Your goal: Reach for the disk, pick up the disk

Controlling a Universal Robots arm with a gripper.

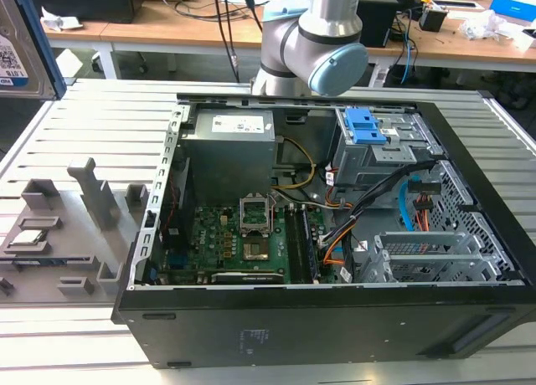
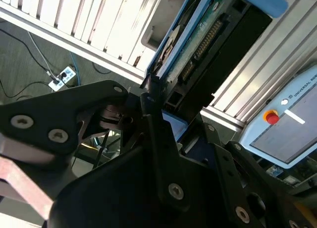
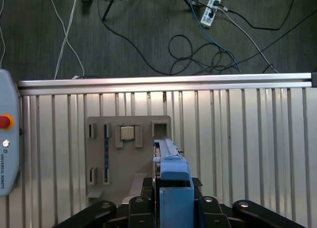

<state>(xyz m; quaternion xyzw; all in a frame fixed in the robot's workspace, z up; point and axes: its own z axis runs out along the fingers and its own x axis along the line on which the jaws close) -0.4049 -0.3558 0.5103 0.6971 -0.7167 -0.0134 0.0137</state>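
Within the claw (image 3: pixel 171 204) sits the disk (image 3: pixel 167 149), gripped

The disk (image 3: pixel 171 163) stood on edge in my gripper (image 3: pixel 174 204), above the slatted table (image 3: pixel 247 153) and by the edge of the holder block (image 3: pixel 99 153), in which the small chip (image 3: pixel 128 133) lay. The open computer case (image 1: pixel 318 335) lay on that table, with the holder block to the exterior view's left of it, my arm (image 1: pixel 314 42) behind it and desks (image 1: pixel 167 25) farther back.
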